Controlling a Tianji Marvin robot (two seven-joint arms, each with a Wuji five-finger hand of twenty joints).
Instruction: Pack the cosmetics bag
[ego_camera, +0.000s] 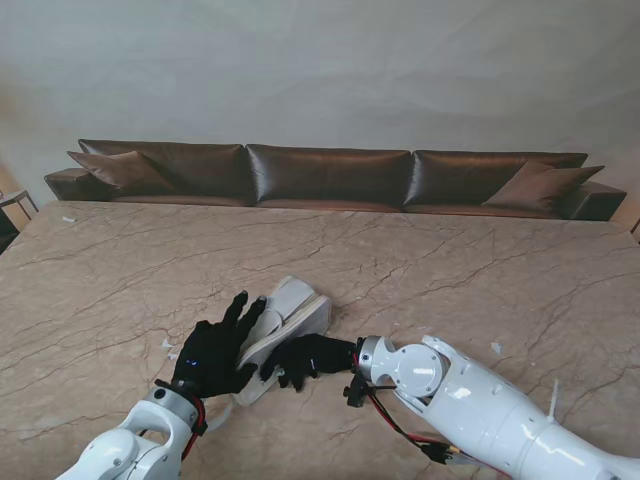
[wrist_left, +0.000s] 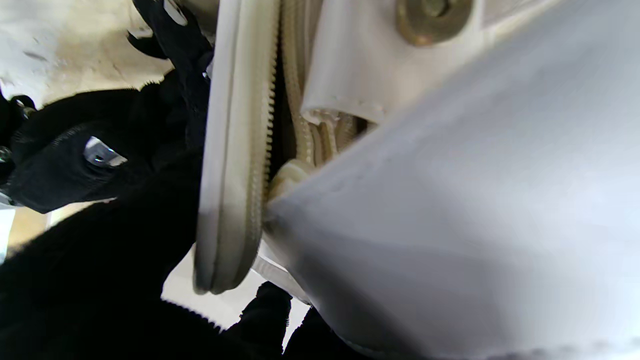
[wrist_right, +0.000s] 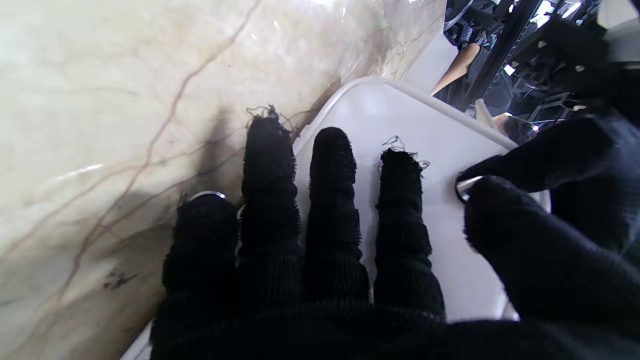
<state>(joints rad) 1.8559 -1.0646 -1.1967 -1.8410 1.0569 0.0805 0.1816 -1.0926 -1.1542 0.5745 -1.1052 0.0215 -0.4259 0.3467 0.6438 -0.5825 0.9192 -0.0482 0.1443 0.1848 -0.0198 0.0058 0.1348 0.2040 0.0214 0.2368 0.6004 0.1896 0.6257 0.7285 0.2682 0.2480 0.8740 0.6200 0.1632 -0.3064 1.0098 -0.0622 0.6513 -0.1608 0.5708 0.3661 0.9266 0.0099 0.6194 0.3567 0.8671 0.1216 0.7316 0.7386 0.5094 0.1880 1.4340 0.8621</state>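
The white cosmetics bag (ego_camera: 300, 305) lies on the marble table (ego_camera: 460, 270), just in front of me. My black-gloved left hand (ego_camera: 212, 352) is at its left side, fingers spread along the raised flap. In the left wrist view the zipped rim (wrist_left: 235, 150) runs between my left hand's fingers (wrist_left: 100, 280) and the thumb, with the bag's white wall (wrist_left: 450, 200) filling the frame. My right hand (ego_camera: 305, 357) lies on the bag's nearer edge. Its fingers (wrist_right: 330, 210) rest flat on the smooth white panel (wrist_right: 400, 115), holding nothing.
A long brown sofa (ego_camera: 330, 175) runs along the table's far edge. Small pale scraps (ego_camera: 495, 348) lie on the marble to the left of the bag. My white right forearm (ego_camera: 470, 395) stretches across the near right part of the table.
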